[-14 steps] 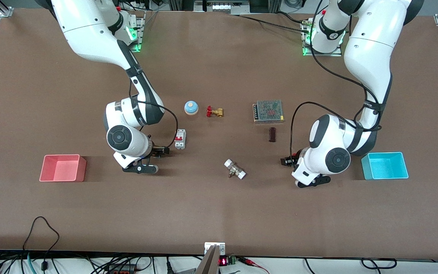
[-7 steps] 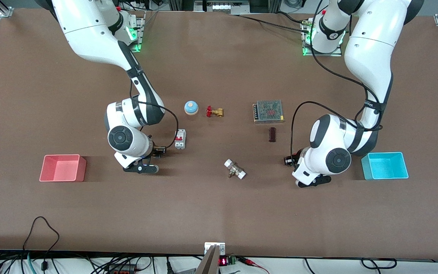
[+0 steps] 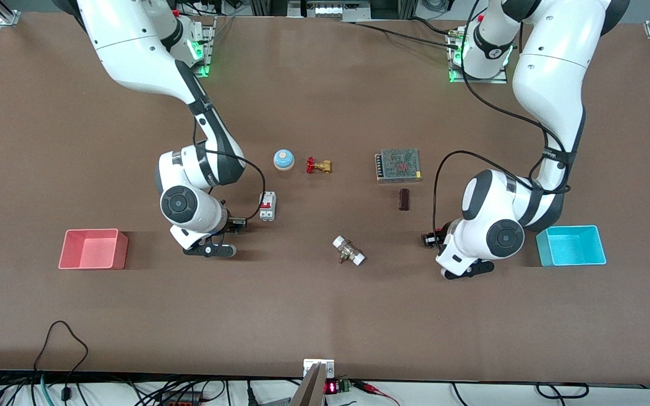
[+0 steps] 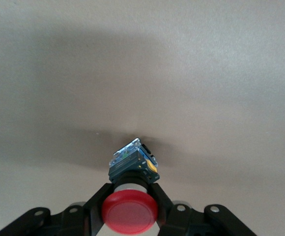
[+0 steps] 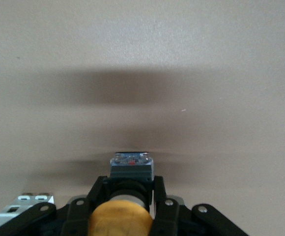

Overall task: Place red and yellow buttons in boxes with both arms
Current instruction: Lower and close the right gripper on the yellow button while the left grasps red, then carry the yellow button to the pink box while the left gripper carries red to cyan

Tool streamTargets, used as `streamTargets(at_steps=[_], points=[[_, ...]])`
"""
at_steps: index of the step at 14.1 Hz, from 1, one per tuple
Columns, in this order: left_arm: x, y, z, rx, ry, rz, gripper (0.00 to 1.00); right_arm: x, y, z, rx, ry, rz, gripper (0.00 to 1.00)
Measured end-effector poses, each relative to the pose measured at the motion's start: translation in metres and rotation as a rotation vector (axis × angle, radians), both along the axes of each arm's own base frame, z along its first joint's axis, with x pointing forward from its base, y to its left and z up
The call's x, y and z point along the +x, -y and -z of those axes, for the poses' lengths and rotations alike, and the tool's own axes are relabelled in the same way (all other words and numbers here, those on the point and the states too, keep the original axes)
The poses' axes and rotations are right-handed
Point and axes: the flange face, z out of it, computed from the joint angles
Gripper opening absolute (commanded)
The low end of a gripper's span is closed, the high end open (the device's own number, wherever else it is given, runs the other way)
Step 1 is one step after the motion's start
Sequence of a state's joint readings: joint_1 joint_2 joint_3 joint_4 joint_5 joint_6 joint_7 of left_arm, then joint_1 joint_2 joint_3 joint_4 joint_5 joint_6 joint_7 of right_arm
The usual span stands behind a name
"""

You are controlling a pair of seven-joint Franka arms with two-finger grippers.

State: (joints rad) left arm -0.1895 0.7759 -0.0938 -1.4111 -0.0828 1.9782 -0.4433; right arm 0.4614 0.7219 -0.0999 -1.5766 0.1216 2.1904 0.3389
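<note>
My left gripper (image 4: 131,189) is shut on the red button (image 4: 130,211), its black body tilted low over bare table. In the front view the left gripper (image 3: 468,270) is beside the cyan box (image 3: 572,246), toward the table's middle, and the button is hidden under the wrist. My right gripper (image 5: 130,184) is shut on the yellow button (image 5: 120,221), held straight over bare table. In the front view the right gripper (image 3: 210,250) is beside the pink-red box (image 3: 92,248), toward the middle, and its button is hidden too. Both boxes look empty.
Between the arms lie a white breaker (image 3: 267,206), a blue dome with cream top (image 3: 284,159), a brass valve with red handle (image 3: 318,166), a mesh-topped metal unit (image 3: 398,164), a small dark block (image 3: 404,199) and a white-ended brass fitting (image 3: 348,250).
The left arm has shifted slightly toward the cyan box with the red button. The right arm has barely moved.
</note>
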Motion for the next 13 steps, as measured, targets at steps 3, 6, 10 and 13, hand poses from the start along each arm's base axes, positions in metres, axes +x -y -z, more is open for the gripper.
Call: streamTargets(at_steps=[3, 6, 10, 13], points=[[0.009, -0.017, -0.028, -0.002, 0.037, -0.025, 0.3, 0.023, 0.01, -0.039, 0.019, 0.073, 0.023, 0.17], [0.018, -0.052, -0.059, -0.007, 0.069, -0.046, 0.3, 0.042, 0.058, -0.09, 0.009, 0.106, 0.09, 0.15], [0.028, -0.115, -0.077, 0.024, 0.105, -0.025, 0.3, 0.056, 0.156, -0.116, -0.025, 0.082, 0.144, 0.14], [0.032, -0.164, -0.086, 0.033, 0.125, 0.009, 0.3, 0.06, 0.234, -0.114, -0.036, 0.061, 0.085, 0.12]])
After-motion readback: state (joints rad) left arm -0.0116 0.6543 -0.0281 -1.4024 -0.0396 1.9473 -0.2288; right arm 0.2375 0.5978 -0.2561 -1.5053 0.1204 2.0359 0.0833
